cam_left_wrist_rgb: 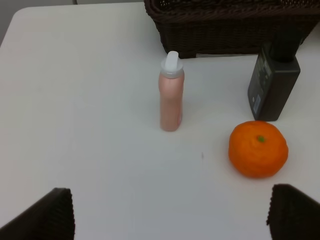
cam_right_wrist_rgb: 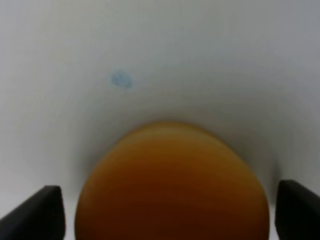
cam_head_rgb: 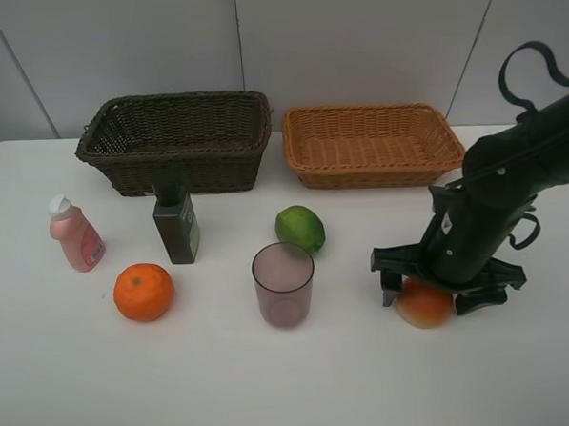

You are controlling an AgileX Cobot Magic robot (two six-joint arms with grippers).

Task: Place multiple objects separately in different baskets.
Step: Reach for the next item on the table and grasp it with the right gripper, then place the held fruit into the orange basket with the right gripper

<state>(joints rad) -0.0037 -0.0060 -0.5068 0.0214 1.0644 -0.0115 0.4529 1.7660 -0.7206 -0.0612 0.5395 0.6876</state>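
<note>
- The table (cam_head_rgb: 65, 396) is a plain white, matte top. Behind it stands a pale grey panelled wall (cam_head_rgb: 114, 50) with thin seams.
- The left tool (cam_left_wrist_rgb: 172, 214) is released: its two dark fingertips are spread wide over bare table, with nothing between them.
- A pink bottle (cam_head_rgb: 76, 235) with a white cap stands upright at far left. It is smooth plastic with rounded shoulders.
- The dark brown basket (cam_head_rgb: 187, 166) sits at the far left-centre. It is a deep rectangle of woven wicker.
- An orange (cam_head_rgb: 144, 292), round with dimpled skin, lies near and to the right of the pink bottle.
- A dark green bottle (cam_head_rgb: 176, 228), flat-sided with a black cap, stands upright just in front of the brown basket.
- A translucent purplish cup (cam_head_rgb: 283, 285) stands upright near the middle. It is smooth and cylindrical.
- A glossy green lime (cam_head_rgb: 300, 228) lies just beyond the cup.
- The light orange-tan basket (cam_head_rgb: 378, 178) sits at the far right-centre, beside the brown one. It is a shallower weave with flared sides.
- A red-orange peach (cam_head_rgb: 425, 306) rests on the table at near right, smooth and round.
- The right tool (cam_right_wrist_rgb: 165, 212) straddles the peach. Its black fingertips stand on either side with a gap showing, so it is not clenched on the fruit.
</note>
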